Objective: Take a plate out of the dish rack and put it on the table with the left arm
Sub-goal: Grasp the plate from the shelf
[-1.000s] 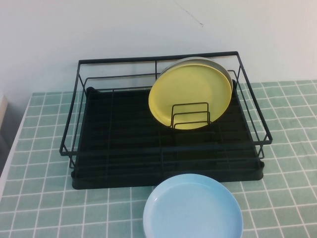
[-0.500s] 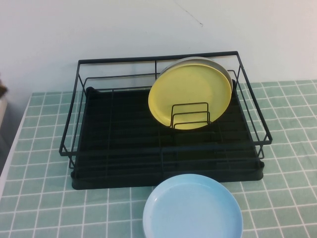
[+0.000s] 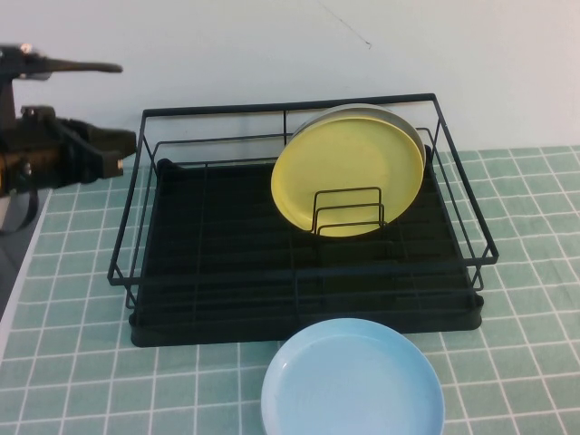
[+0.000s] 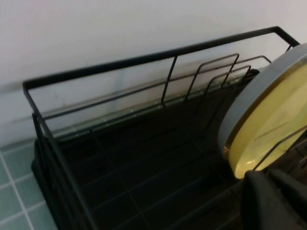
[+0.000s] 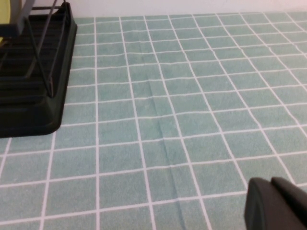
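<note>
The yellow plate [image 3: 349,177] stands on edge in the right back part of the black dish rack [image 3: 272,107], leaning behind low wire dividers. My left gripper [image 3: 125,145] is shut and empty; it hovers just outside the rack's back left corner, well apart from the plate. In the left wrist view its dark fingertips [image 4: 266,175] sit together, with the plate [image 4: 273,129] and the rack's rim [image 4: 144,60] beyond them. My right gripper [image 5: 268,184] is shut and empty, low over the green tiled table [image 5: 168,120], and it is out of the high view.
A pale grey plate [image 3: 399,116] stands right behind the yellow one. A light blue plate [image 3: 353,381] lies flat on the table [image 3: 526,362] in front of the rack. A white wall runs behind the rack. The rack's base corner [image 5: 43,115] shows in the right wrist view.
The left arm has come into the high view from the left edge and now reaches toward the rack's back left corner. The plates and the rack have not moved.
</note>
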Motion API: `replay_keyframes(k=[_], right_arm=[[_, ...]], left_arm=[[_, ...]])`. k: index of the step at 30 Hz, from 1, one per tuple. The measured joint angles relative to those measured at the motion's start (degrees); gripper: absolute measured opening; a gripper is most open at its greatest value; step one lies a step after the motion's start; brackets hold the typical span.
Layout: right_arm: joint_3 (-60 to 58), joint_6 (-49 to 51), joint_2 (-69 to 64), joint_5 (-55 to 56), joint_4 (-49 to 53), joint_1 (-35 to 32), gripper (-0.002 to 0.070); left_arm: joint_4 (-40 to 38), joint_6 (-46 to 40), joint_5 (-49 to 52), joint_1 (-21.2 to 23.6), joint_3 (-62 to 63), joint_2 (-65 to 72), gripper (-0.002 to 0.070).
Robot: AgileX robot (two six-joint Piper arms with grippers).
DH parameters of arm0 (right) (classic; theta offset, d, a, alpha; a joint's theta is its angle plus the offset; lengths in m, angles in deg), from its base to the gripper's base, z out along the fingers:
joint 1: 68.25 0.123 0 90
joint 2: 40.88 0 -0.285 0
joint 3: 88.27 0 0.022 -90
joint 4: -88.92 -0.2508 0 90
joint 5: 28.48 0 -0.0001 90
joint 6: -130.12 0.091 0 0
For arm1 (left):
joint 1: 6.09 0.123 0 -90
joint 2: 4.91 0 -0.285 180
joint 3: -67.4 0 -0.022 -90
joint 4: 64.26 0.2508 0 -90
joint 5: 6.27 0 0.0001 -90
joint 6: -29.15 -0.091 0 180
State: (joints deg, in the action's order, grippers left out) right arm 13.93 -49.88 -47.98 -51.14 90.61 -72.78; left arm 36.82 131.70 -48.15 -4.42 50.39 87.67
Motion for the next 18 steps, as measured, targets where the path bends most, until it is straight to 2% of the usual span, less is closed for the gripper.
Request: replay_keyframes(k=[5,9,12,13,16,18], right_arm=[[0.0,0.0,0.0,0.0,0.0,0.0,-0.0002],[0.0,0.0,0.0,0.0,0.0,0.0,-0.0002],[0.0,0.0,0.0,0.0,0.0,0.0,-0.0002],[0.0,0.0,0.0,0.0,0.0,0.0,-0.0002],[0.0,0.0,0.0,0.0,0.0,0.0,-0.0002],[0.0,0.0,0.0,0.0,0.0,0.0,-0.0002]], left_arm=[[0.4,-3.5,-1.3,-2.2,5.4,2.4,-0.0003],[0.4,-15.1,2.6,-4.7,6.5,2.5,-0.0003],[0.4,-21.2,12.0,-5.6,6.5,2.5,-0.0003],[0.4,-21.4,17.9,-5.6,6.5,2.6,-0.0003],[-0.1,-18.1,31.2,-5.6,6.5,2.8,-0.0003],[-0.5,-16.0,35.3,-5.5,6.5,2.8,-0.0003]])
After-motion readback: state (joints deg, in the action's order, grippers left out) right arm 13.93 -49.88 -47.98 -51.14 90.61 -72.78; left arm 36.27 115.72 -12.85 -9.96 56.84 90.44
